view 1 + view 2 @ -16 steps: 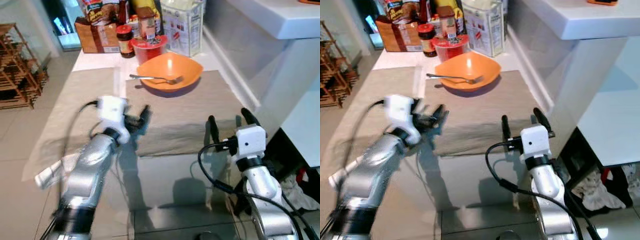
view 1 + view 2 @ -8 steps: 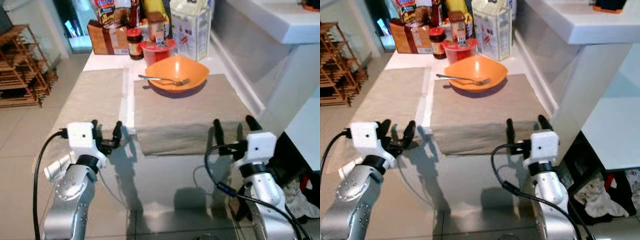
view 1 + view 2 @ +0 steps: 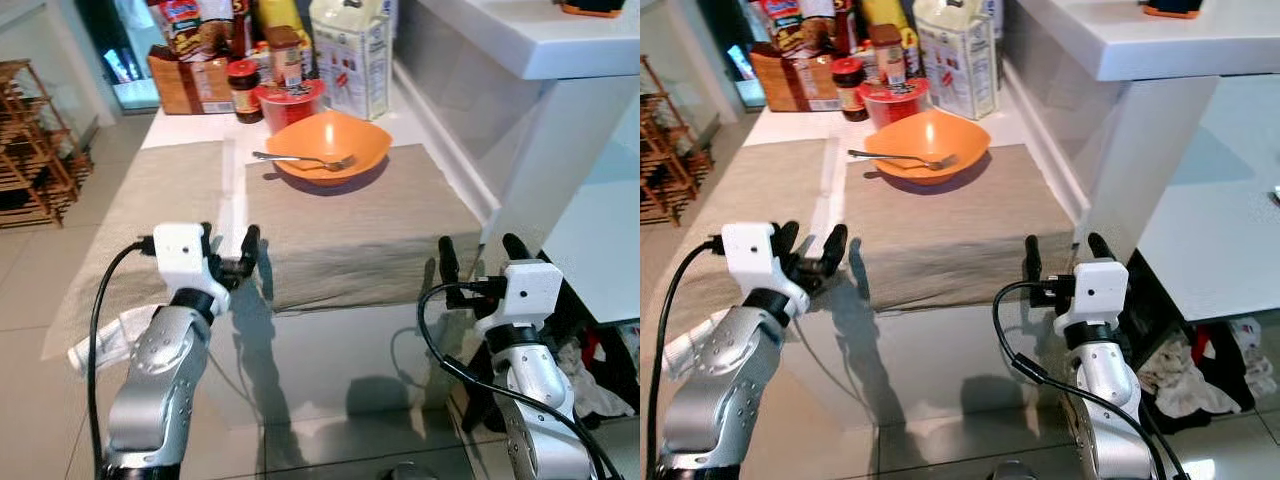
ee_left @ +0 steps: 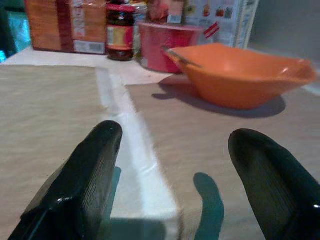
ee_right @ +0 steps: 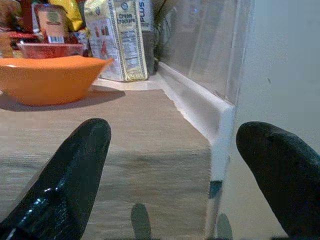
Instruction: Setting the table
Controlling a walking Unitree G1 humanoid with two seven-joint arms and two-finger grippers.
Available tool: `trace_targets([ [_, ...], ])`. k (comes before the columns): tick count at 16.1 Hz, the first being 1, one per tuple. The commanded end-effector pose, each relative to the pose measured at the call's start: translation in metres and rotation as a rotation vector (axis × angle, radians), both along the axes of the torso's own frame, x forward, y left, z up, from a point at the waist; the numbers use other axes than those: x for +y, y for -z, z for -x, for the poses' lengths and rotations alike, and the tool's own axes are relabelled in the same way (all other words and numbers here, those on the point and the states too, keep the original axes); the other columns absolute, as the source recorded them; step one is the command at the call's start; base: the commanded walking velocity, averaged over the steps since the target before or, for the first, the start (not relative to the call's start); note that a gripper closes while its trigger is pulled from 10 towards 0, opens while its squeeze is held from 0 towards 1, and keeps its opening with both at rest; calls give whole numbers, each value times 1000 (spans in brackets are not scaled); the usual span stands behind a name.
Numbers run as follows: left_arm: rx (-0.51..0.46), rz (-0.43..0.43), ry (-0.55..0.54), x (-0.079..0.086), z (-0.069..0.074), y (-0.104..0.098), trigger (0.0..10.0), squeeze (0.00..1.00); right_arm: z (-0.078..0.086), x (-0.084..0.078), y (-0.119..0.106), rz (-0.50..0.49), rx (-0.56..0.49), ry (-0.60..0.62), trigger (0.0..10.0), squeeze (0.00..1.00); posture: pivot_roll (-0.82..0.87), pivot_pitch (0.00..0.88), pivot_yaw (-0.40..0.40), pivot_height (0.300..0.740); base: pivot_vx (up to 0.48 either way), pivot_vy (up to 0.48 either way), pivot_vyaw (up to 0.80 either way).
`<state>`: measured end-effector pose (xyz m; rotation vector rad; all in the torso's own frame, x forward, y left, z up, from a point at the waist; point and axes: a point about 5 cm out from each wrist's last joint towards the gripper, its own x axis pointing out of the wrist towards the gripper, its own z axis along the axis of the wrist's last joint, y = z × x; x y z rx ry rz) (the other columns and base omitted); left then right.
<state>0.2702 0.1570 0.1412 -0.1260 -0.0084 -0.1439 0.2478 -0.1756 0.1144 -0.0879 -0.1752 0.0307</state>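
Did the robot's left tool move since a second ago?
Yes. The left tool pulled back toward the robot and to its left, from over the near edge of the right mat to the strip between the two mats.

White table (image 3: 195, 125) with two beige placemats (image 3: 360, 225), groceries (image 3: 260, 50) behind.

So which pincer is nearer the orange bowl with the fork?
Left. The left pincer sits below-left of the orange bowl; the right pincer hangs farther back, at the table's right corner.
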Motion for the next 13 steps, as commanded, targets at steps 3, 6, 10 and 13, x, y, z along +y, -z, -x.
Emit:
trace_targets([
  [3, -17, -23, 29, -8, -2, -4, 10000, 0, -3, 5, -5, 36, -13, -37, 10000, 0, -169, 0, 87, 722, 0, 0, 0],
  [6, -38, 6, 30, -9, -2, -8, 10000, 0, -4, 9, -10, 77, -45, -73, 10000, 0, -167, 0, 83, 722, 176, 226, 0],
  [10, -79, -13, 39, -12, -1, -14, 10000, 0, -11, 15, -33, 89, -133, -94, 10000, 0, -163, 0, 78, 722, 272, 396, 0],
  [13, -93, -33, 54, -14, -1, -16, 10000, 0, -10, 18, -29, 84, -122, -103, 10000, 0, -159, 0, 77, 722, 289, 384, 0],
])
